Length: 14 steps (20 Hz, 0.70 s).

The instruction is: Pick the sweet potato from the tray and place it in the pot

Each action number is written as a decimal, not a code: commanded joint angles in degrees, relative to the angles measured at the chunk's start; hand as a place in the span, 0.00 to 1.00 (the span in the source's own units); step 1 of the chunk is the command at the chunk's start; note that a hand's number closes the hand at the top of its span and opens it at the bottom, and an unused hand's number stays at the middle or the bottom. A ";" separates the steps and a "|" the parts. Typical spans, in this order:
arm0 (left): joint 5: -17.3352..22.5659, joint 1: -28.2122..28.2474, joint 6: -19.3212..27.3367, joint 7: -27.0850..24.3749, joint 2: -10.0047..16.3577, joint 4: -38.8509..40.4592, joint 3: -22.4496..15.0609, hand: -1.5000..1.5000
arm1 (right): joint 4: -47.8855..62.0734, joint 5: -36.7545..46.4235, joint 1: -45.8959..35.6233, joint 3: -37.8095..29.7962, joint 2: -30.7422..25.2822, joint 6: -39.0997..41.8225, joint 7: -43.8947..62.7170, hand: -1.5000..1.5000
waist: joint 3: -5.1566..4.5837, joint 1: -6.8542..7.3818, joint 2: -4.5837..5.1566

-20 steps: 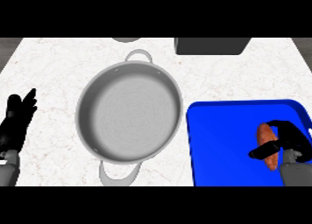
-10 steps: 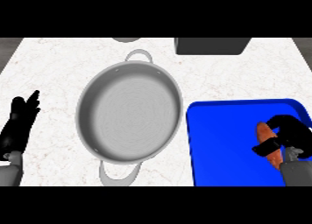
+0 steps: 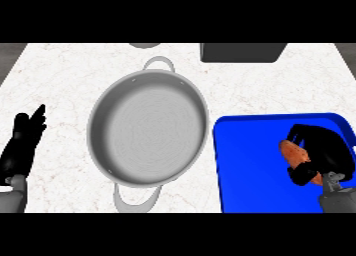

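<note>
Sweet potato [image 3: 293,154]: orange, showing within the tray's right half, apart from the pot.
Right hand [image 3: 325,150]: fingers and thumb curling round the sweet potato, gripping it.
Tray [image 3: 251,165]: blue, sitting just right of the pot.
Pot [image 3: 148,130]: grey, two-handled, sitting mid-counter [image 3: 63,75].
Left hand [image 3: 20,147]: resting at the view's left edge, fingers straight, holding nothing.
Dark box [image 3: 240,52]: sitting at the counter's far edge.

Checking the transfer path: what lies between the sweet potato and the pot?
Head view: only bare floor and wall of the tray lie between the sweet potato, held in the right hand, and the pot.
</note>
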 commanded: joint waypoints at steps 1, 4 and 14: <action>0.35 1.38 -0.27 0.48 0.46 -0.55 0.88 0.50 | -6.65 1.00 3.71 4.43 -5.67 -0.52 -11.85 1.00 | 0.02 -0.56 -0.22; -1.14 -1.15 1.07 3.32 -0.40 -1.34 0.10 0.50 | -13.75 1.40 2.80 1.87 -6.48 -2.50 -11.29 1.00 | 0.01 -0.96 -0.16; -0.35 1.68 -0.11 1.07 -0.70 -2.47 0.45 0.50 | -37.48 -11.26 0.48 -5.52 -0.58 -7.61 -13.84 1.00 | 0.02 -0.75 -0.34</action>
